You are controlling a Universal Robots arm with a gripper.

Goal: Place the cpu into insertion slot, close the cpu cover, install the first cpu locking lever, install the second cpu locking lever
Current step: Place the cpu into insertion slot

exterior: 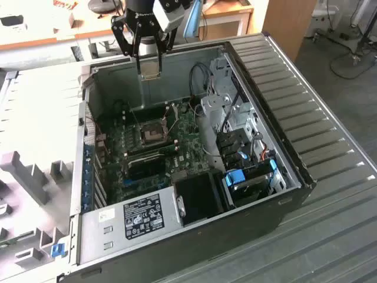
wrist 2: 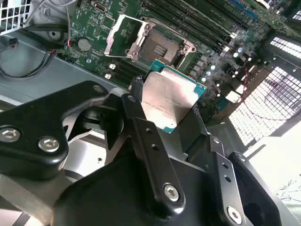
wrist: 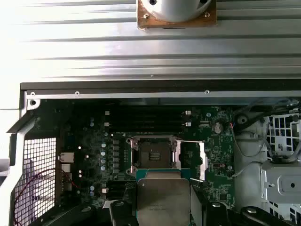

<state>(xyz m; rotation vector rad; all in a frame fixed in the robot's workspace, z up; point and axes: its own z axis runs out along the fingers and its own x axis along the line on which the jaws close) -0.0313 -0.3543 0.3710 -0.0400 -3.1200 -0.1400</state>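
My gripper [exterior: 150,66] hangs above the open computer case, shut on the cpu [exterior: 151,69], a small square chip with a dull silver top. In both wrist views the cpu [wrist 2: 169,98] [wrist: 162,197] sits flat between the black fingers [wrist 2: 141,123]. The insertion slot [exterior: 152,133] lies on the motherboard below, well apart from the chip. Its dark centre [wrist: 153,153] [wrist 2: 158,47] is bare. The cpu cover [wrist: 196,160] [wrist 2: 123,34] is swung up and open beside the socket.
Case walls [exterior: 118,76] ring the motherboard. Long memory slots [wrist: 146,118] run beside the socket. A drive cage [exterior: 247,168], cables [exterior: 203,79] and a power supply [exterior: 138,217] fill the near side. A mesh panel [wrist: 35,179] closes one end.
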